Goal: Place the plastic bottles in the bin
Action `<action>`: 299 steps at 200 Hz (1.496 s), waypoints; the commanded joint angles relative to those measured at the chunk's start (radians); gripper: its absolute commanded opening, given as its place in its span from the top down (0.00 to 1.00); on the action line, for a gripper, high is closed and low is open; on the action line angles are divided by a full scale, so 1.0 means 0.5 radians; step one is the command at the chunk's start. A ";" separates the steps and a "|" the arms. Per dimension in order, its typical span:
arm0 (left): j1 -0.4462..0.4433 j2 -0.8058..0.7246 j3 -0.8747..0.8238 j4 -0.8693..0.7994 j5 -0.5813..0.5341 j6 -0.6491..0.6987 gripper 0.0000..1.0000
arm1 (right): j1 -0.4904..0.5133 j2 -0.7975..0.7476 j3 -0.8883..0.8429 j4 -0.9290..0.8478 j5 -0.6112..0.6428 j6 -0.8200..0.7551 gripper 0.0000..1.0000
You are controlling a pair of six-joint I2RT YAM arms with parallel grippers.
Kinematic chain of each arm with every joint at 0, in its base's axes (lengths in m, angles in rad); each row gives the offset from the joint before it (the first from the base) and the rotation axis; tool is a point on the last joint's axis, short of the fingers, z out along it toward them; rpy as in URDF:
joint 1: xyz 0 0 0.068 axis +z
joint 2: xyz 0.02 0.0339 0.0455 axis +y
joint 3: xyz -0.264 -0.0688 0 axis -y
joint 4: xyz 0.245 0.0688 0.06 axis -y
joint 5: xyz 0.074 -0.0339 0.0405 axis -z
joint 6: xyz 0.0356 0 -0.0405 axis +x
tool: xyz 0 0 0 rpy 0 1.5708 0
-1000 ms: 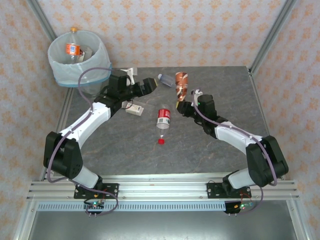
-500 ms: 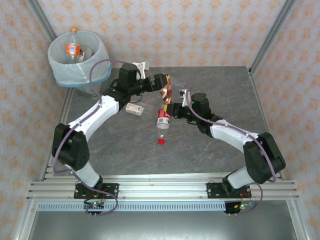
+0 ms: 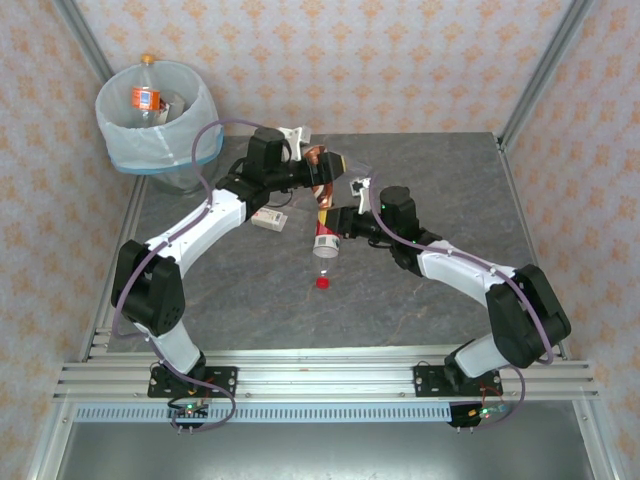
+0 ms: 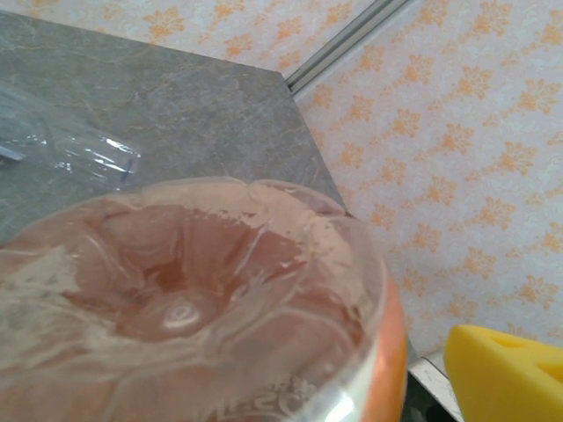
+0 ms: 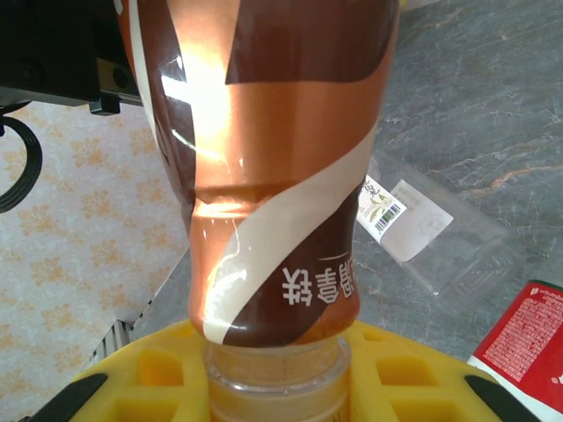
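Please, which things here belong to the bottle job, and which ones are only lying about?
Job: brown-labelled clear plastic bottle; red-labelled plastic bottle; flattened white-labelled bottle; round white-lined bin; orange-labelled bottle inside it.
Lying about: small red cap.

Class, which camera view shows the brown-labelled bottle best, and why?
Right wrist: the brown-labelled bottle is close, its label and neck sharp. Left wrist shows its clear base close up; top external shows it small, partly hidden.

Brown-labelled bottle (image 5: 273,158) glossy plastic; table (image 3: 260,310) matt, stone-look.
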 commanded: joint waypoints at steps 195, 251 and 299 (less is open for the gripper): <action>-0.001 -0.098 0.017 -0.086 -0.230 0.057 0.46 | 0.016 -0.033 0.137 -0.087 -0.021 -0.080 0.57; 0.001 -0.106 0.020 -0.110 -0.324 0.048 0.46 | 0.015 -0.131 0.160 -0.319 0.036 -0.277 0.29; 0.009 -0.112 0.010 -0.132 -0.397 0.048 0.47 | 0.014 -0.253 0.153 -0.507 0.161 -0.455 0.19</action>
